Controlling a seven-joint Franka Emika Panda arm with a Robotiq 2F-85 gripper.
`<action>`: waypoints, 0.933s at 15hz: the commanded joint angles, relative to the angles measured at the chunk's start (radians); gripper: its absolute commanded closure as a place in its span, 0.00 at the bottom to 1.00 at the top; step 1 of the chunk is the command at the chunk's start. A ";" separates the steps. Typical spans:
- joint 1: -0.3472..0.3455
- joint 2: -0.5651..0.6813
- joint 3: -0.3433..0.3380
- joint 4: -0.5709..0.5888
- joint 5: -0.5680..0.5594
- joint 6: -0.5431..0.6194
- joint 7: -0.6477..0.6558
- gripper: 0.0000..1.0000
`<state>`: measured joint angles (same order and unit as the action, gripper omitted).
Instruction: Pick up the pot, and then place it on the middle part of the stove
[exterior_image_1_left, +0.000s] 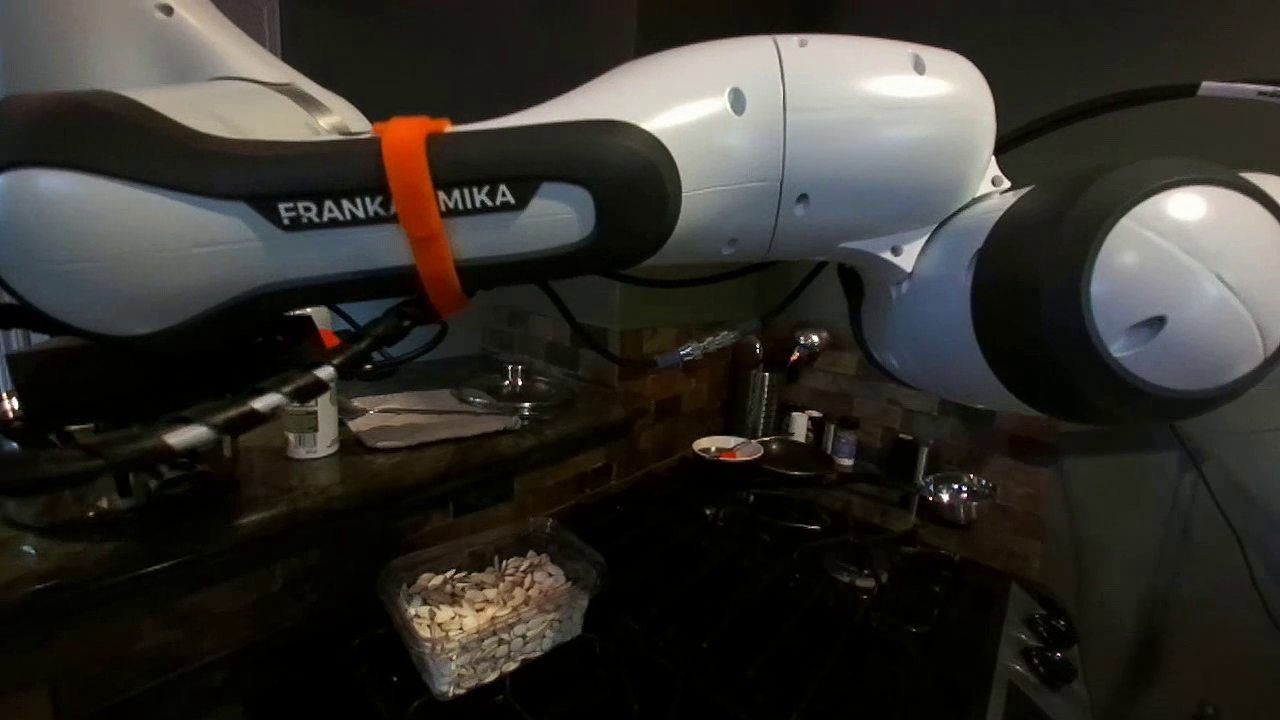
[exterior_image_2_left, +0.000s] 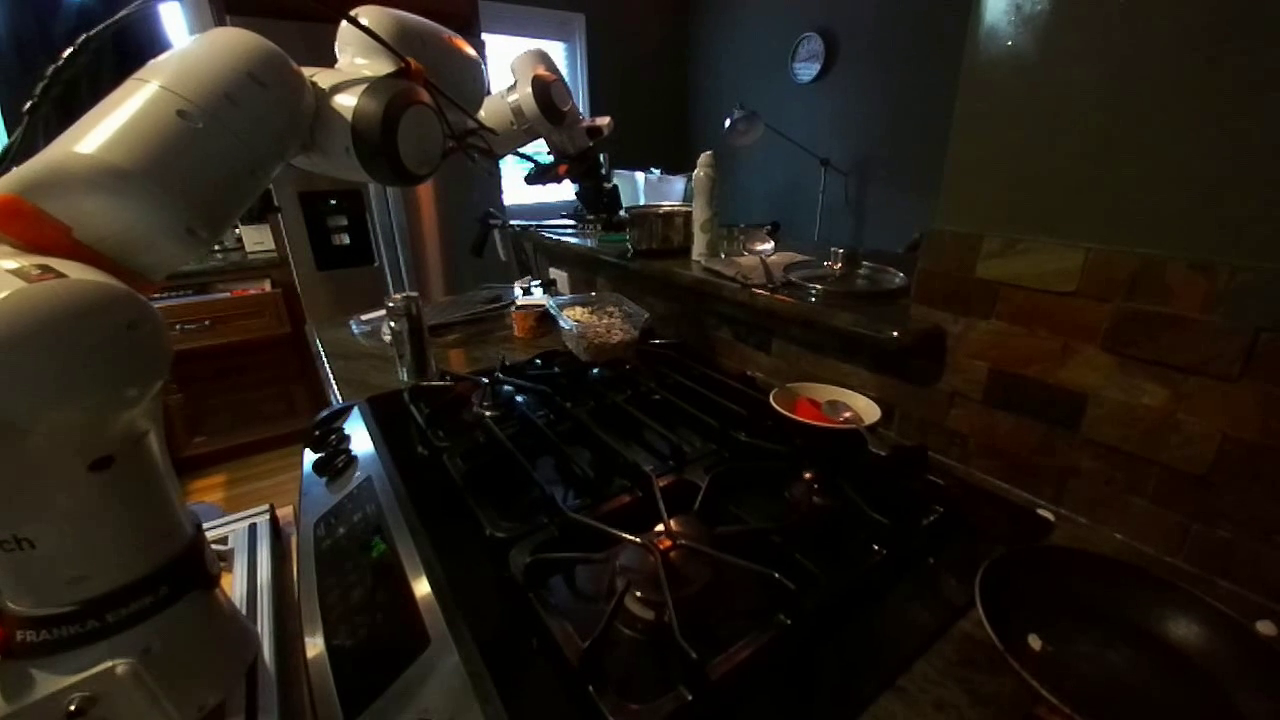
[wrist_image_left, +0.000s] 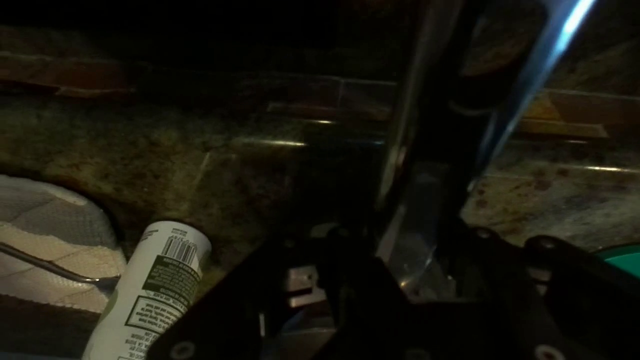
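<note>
The shiny steel pot (exterior_image_2_left: 662, 230) rests on the raised stone counter, left of a white can in an exterior view. My gripper (exterior_image_2_left: 602, 212) is down at its left side there. In the wrist view the gripper (wrist_image_left: 412, 235) has its two dark fingers on either side of the pot's long metal handle (wrist_image_left: 542, 65), which runs off to the upper right. Deep shadow hides whether the pads press on it. The pot's body is largely out of the wrist view. The black stove (exterior_image_2_left: 575, 435), with its grates and burners, spreads lower down. Its middle part holds no pot.
Close to the gripper lies the white can (wrist_image_left: 150, 295), beside a pale cloth (wrist_image_left: 55, 245). A glass lid (exterior_image_2_left: 850, 278) sits farther along the counter. On the stove's far end stands a clear dish of pale food (exterior_image_2_left: 600, 330); a white bowl (exterior_image_2_left: 790, 405) is at its back edge.
</note>
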<state>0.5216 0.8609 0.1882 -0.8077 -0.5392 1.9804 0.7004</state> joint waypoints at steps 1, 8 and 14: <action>0.032 0.044 -0.029 0.053 -0.026 -0.038 0.034 0.28; 0.030 0.073 -0.031 0.094 -0.014 -0.022 0.069 0.36; 0.026 0.091 -0.031 0.123 -0.013 -0.028 0.095 0.83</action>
<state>0.5385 0.9141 0.1633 -0.7416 -0.5587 1.9755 0.7704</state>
